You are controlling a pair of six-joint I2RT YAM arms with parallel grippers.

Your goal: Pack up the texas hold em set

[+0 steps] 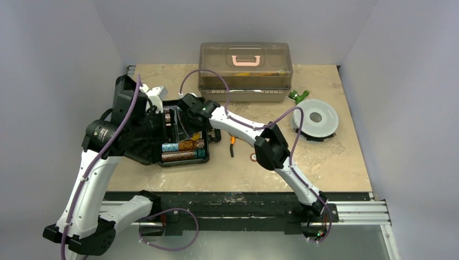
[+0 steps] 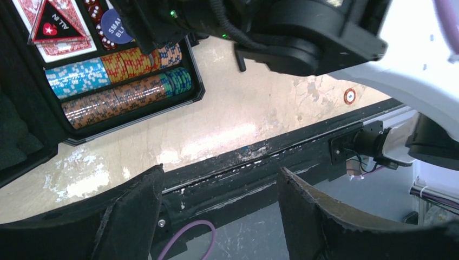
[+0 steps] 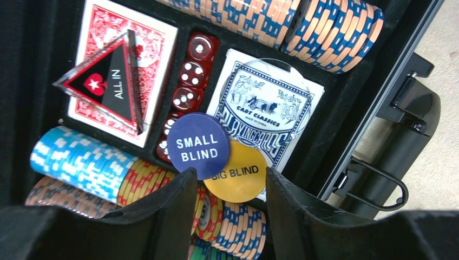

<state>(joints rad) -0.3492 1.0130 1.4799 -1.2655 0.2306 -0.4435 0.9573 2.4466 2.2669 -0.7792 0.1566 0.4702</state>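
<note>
The black case (image 1: 169, 162) of the texas hold em set lies open left of centre, with rows of chips (image 1: 184, 150) in its tray. My right gripper (image 3: 231, 179) hangs open just above the chips (image 3: 81, 160), with nothing between its fingers. Below it a blue SMALL BLIND disc (image 3: 197, 145) overlaps a yellow BIG BLIND disc (image 3: 241, 176). Red dice (image 3: 189, 76), two card decks (image 3: 265, 108) and a triangular ALL IN marker (image 3: 108, 81) sit in the tray. My left gripper (image 2: 219, 184) is open and empty, beside the case and over the table's front edge. One loose chip (image 1: 253, 157) lies on the table.
A big translucent brown box (image 1: 246, 70) with a pink handle stands at the back. Orange-handled pliers (image 1: 233, 143) lie right of the case. A white spool (image 1: 316, 118) and a small green part (image 1: 297, 96) sit at the right. The case's handle (image 3: 400, 135) faces right.
</note>
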